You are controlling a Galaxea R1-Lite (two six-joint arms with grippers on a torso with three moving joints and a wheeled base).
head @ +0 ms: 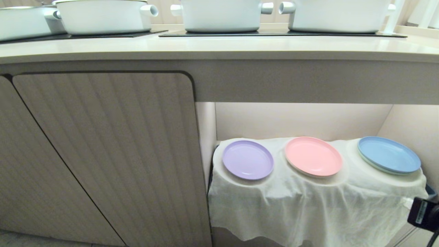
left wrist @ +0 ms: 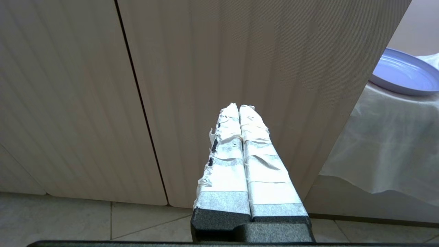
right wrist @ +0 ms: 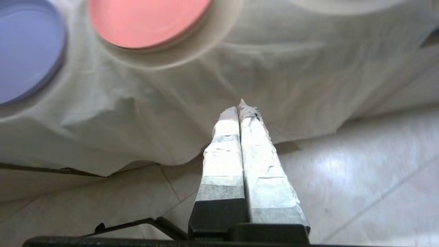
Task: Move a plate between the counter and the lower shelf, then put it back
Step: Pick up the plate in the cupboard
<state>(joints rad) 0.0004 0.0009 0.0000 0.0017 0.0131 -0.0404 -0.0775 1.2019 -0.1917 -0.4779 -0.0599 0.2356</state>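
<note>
The lilac plate [head: 248,160] lies flat on the leftmost hump of the cloth-draped lower shelf [head: 308,195], under the beige counter [head: 219,48]. The right wrist view catches the plate [right wrist: 27,51] to one side. My right gripper [right wrist: 239,107] is shut and empty, low in front of the hanging cloth and apart from the plate; only part of its wrist [head: 423,212] shows at the head view's right edge. My left gripper [left wrist: 238,108] is shut with nothing in it, parked facing the cabinet door, and the plate's [left wrist: 404,73] edge shows beside it.
A pink plate [head: 313,156] and a blue plate [head: 389,155] sit on the other two humps. Four white pots [head: 219,15] stand on the black cooktop panels. A ribbed cabinet door [head: 103,154] fills the left. Tiled floor [right wrist: 360,178] lies below the cloth.
</note>
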